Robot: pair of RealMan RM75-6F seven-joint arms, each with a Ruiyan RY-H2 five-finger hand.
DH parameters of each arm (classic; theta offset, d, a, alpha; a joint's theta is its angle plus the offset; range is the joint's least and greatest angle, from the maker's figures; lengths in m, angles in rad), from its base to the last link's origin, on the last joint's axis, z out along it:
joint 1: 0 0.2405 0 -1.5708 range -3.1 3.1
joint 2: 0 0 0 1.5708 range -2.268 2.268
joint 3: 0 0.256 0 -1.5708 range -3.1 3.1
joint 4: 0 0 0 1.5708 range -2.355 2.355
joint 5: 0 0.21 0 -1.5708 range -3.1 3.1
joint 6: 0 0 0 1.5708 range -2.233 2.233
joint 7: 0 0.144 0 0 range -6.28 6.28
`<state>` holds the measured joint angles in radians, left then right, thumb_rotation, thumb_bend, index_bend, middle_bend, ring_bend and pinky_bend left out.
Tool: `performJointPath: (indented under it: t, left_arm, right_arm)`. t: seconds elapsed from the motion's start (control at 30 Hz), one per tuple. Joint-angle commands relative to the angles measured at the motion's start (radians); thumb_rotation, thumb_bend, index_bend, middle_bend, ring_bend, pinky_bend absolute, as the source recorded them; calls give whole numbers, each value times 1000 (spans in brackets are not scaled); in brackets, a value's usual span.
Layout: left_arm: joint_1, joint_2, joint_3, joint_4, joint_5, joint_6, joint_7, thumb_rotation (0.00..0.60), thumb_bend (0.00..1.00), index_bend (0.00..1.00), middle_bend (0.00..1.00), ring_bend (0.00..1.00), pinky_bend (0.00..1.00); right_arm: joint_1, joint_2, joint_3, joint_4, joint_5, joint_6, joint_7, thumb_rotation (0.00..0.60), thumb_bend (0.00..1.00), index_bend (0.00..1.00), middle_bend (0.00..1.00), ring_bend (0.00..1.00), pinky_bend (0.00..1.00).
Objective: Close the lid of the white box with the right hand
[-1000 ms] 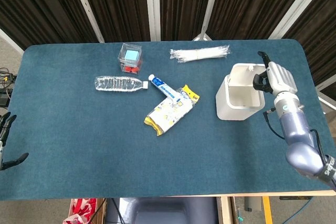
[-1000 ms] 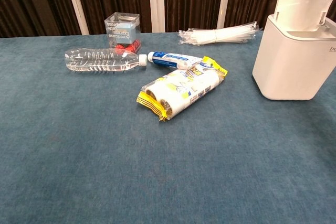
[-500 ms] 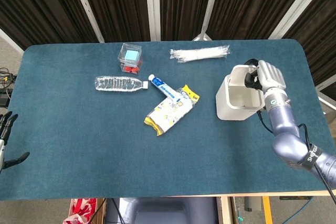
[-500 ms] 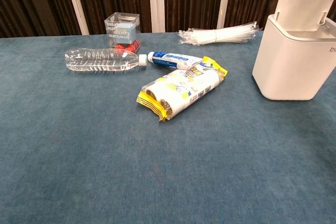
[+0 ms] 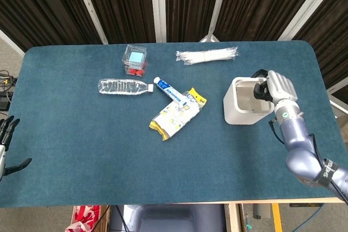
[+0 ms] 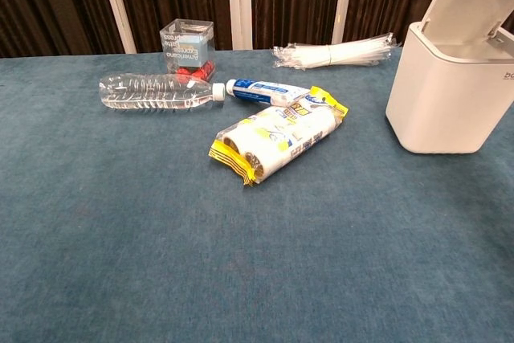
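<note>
White box (image 5: 244, 103) sat at the right of the frame, its lid (image 6: 474, 2) tipped halfway. Right hand (image 5: 274, 86) pressed it with curled fingers holding nothing, to push it shut.

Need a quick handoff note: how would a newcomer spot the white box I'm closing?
On the blue table, look to the right end, away from the clutter in the middle. The white box stands there alone, a tall rounded bin with its lid tilted half open under the right hand; nothing else is a white tub.
</note>
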<state>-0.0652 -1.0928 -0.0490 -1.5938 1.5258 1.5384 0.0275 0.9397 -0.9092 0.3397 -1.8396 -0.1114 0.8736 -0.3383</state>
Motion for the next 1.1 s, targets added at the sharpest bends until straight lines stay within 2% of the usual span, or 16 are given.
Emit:
performJointPath:
  t: [0.03, 0.27, 0.77, 1.1]
  left_arm:
    - [1, 0, 1, -1, 3, 3, 3, 600, 0, 0, 0, 0, 0]
    - [1, 1, 3, -4, 8, 5, 5, 600, 0, 0, 0, 0, 0]
    - [3, 4, 9, -9, 19, 11, 8, 600, 0, 0, 0, 0, 0]
    - [3, 6, 12, -12, 24, 12, 9, 600, 0, 0, 0, 0, 0]
  right_arm:
    - [-26, 23, -6, -49, -40, 9, 24, 600, 698, 388, 844, 964, 846]
    - [-61, 40, -18, -109, -96, 24, 61, 600, 698, 388, 844, 964, 846]
    - [-124, 26, -72, -156, -224, 81, 87, 600, 698, 387, 844, 964, 846]
    - [-149, 2, -91, -132, -254, 95, 107, 600, 698, 277, 844, 964, 846]
